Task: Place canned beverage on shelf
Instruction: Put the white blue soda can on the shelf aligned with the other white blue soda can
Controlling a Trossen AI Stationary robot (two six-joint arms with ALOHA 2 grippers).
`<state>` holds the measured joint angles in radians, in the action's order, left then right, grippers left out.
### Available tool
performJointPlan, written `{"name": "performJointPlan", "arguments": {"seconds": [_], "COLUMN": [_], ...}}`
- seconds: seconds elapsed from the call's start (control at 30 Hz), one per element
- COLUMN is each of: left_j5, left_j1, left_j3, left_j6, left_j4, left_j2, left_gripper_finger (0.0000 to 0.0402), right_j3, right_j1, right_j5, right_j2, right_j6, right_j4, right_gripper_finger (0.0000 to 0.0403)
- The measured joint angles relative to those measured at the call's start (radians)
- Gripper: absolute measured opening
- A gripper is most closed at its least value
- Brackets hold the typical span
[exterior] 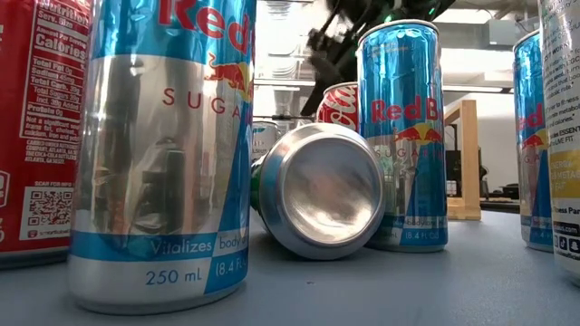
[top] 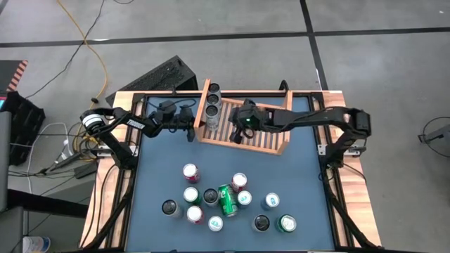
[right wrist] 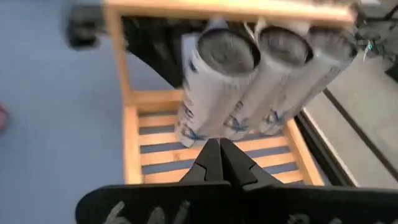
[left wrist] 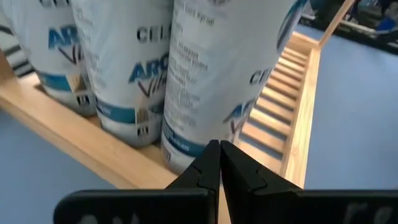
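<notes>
Even, bright overhead light is falling across my table (top: 232, 176), casting only soft shadows. In the low view, windows behind are blowing out white, and glare is streaking the nearest can (exterior: 163, 154), which is looming large and bending at the edges. My wrist views are smearing the white cans (left wrist: 205, 68) with blur.

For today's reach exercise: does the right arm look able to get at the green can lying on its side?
Probably yes: the green can lies exposed on the table, but upright cans crowd both its sides.

Near can (exterior: 163, 154) reads "Red", "SUGA", "Vitalizes body", "250 mL"; red can (exterior: 32, 127) reads "Calories"
</notes>
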<state>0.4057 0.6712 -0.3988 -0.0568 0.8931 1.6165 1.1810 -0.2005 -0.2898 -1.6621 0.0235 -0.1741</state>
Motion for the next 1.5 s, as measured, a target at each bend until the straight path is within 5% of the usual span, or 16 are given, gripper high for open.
{"name": "performJointPlan", "arguments": {"seconds": [0.53, 1.5], "left_j5": [-0.237, -0.261], "left_j1": [0.007, 0.006], "left_j3": [0.035, 0.035], "left_j6": [0.014, 0.012], "left_j4": [-0.144, -0.307], "left_j2": [-0.119, -0.243], "left_gripper_finger": [0.0000, 0.0000], "right_j3": [-0.001, -0.001], "right_j1": [-0.046, -0.112], "right_j5": [0.087, 0.224], "right_j2": [-0.159, -0.159], "right_j6": [0.010, 0.038], "right_j4": [0.217, 0.346], "right_gripper_finger": [0.0000, 0.0000]}}
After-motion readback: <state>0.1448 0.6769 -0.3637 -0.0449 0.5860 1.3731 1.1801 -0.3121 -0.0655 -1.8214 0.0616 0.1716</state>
